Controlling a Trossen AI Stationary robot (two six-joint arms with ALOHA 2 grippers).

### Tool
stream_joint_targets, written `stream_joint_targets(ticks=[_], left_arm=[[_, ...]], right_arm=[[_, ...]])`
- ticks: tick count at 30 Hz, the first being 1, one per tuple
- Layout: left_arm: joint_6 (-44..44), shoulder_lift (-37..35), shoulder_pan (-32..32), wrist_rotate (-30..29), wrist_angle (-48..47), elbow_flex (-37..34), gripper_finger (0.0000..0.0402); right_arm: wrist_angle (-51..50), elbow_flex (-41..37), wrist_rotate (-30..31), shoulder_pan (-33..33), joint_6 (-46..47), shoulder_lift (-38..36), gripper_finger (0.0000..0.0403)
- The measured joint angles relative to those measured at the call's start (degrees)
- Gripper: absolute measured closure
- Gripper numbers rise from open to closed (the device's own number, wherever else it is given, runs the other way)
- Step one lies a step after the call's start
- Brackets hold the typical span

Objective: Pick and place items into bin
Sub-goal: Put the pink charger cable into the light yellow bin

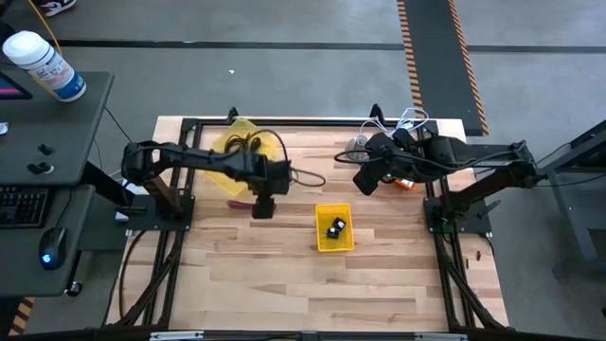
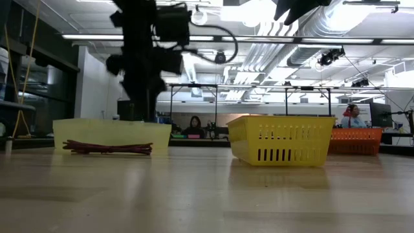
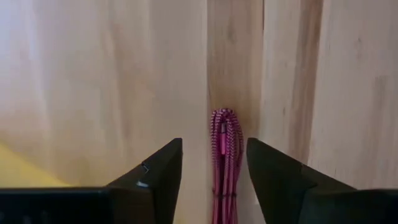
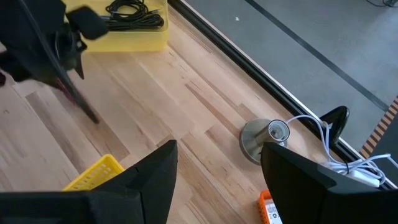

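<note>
The left pincer (image 1: 263, 206) hung over the wooden tabletop (image 1: 284, 275) just beside the yellow bin (image 1: 334, 228), on the side toward the left arm's base, pointed straight down with its two dark wedge-shaped fingers (image 3: 155, 177) spread apart and nothing between them yet. Directly beneath, lined up in the gap, lay a red-and-pink braided bundle (image 3: 226, 162), long, thin and ropy, folded back on itself into a looped end; in the level view it showed as a low reddish strand (image 2: 107, 148) lying flat on the planks. That alignment suggested the fingers were set to straddle the bundle across its narrow width, the sensible way to take something so slim and limp. The bin was a small plastic basket with slotted walls (image 2: 284, 147), and from above two small black blocks (image 1: 336, 227) sat inside it. Farther from the bin, beyond the left arm, a shallow pale yellow tray (image 4: 140, 36) held a coiled black cable (image 4: 134, 15), not yet collected. The right pincer (image 1: 365, 180) waited above the tabletop on the bin's far side, toward the right arm's base, its fingers (image 4: 146, 180) wide apart and empty. Near it stood a grey metal cone-shaped object (image 4: 264, 138), smooth and shiny, with white cords (image 4: 336, 152) lying by the tabletop's edge
</note>
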Motion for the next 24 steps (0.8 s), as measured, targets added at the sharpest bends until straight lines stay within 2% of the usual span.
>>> stream_joint_targets(ticks=[4, 8, 15, 20, 24], left_arm=[[-0.6, 0.0, -1.1, 2.3, 7.1, -5.9, 0.0218], [-2.4, 0.0, -1.6, 2.4, 9.6, -9.0, 0.0208], [-3.3, 0.0, -1.4, 2.7, 16.1, -13.0, 0.0212], [-4.1, 0.0, -1.4, 2.7, 17.3, -13.7, 0.0240], [-4.1, 0.0, -1.4, 2.6, 18.7, -14.2, 0.0289]], right_arm=[[0.0, 0.0, 0.0, 0.0, -0.2, 0.0, 0.0183], [0.0, 0.0, 0.0, 0.0, -0.2, 0.0, 0.0183], [0.0, 0.0, 0.0, 0.0, -0.2, 0.0, 0.0183], [0.2, 0.0, 0.0, 0.0, 0.1, 0.0, 0.0183], [0.8, 0.0, 0.0, 0.0, 0.1, 0.0, 0.0183]])
